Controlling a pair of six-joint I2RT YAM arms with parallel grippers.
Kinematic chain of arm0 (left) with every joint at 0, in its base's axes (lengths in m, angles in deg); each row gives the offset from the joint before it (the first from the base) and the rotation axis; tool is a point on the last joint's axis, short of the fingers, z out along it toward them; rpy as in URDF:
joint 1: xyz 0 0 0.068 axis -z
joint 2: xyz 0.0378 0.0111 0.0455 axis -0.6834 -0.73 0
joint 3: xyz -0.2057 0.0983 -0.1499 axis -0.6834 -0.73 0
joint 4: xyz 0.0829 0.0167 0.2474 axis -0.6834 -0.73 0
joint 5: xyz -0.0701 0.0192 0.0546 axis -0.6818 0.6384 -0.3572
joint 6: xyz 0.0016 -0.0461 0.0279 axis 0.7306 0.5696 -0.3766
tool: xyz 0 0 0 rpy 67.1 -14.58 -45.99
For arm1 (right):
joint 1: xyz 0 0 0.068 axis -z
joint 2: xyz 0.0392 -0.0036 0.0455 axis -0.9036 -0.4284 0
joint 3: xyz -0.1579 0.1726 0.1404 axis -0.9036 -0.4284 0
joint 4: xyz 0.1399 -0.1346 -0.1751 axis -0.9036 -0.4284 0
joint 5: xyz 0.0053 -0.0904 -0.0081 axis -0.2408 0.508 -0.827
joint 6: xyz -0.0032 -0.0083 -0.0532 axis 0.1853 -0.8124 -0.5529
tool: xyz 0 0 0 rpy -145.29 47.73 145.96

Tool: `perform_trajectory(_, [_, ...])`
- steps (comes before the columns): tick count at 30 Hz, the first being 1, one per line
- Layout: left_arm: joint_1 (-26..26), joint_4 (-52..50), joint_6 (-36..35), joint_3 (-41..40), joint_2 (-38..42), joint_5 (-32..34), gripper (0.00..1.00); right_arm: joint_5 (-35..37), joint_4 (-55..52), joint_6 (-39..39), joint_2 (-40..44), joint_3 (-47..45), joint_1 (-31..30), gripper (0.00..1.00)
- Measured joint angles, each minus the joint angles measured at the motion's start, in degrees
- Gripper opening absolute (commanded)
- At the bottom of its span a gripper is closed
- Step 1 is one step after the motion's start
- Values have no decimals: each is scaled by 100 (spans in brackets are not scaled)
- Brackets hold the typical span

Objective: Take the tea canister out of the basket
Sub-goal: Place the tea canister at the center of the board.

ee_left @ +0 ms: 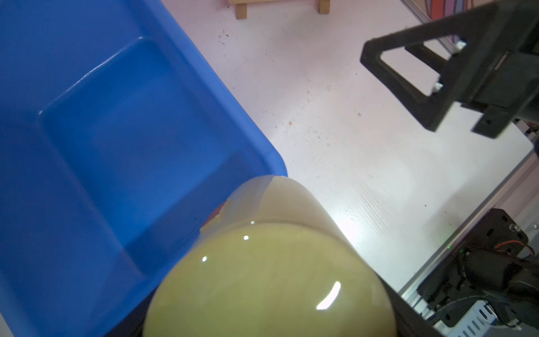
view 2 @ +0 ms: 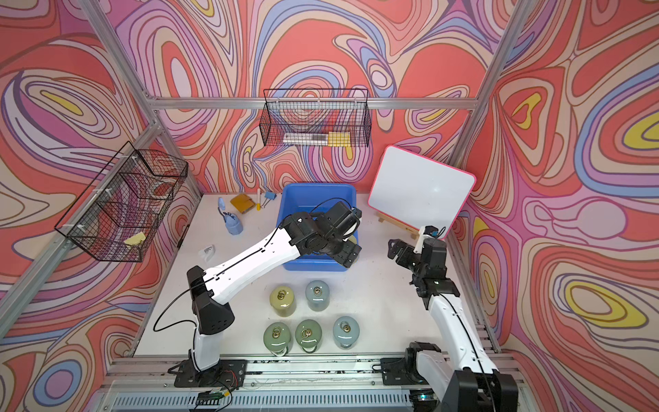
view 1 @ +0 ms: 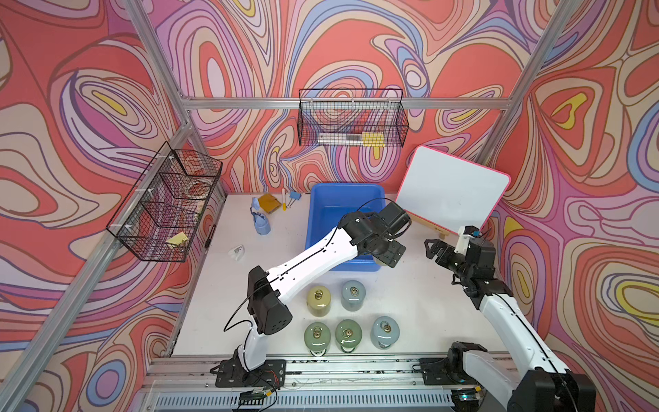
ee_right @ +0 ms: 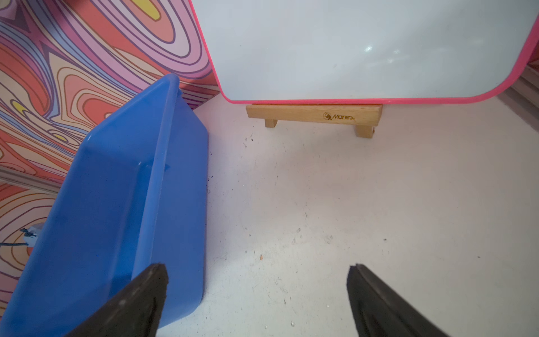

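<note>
The glossy tea canister (ee_left: 271,277), likely slippery and fragile, is clamped across its body by the left gripper (view 1: 386,257) above the 5 o'clock corner of the basket (view 1: 346,185); the right gripper (ee_right: 256,266) is spread, empty.

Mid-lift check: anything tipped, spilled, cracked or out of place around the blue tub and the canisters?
Nothing stands out. The tea canister looks intact at the corner of the basket, and the five canisters on the table stand upright. Only small specks mark it, with no spill.
</note>
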Motion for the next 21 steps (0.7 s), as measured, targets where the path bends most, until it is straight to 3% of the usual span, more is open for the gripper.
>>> perform_trajectory(10, [649, 31, 245, -138, -2, 107, 34, 317, -61, 44, 122, -9, 0, 98])
perform_trajectory(21, [879, 328, 518, -946, -4, 212, 33, 507, -140, 44, 225, -44, 0, 98])
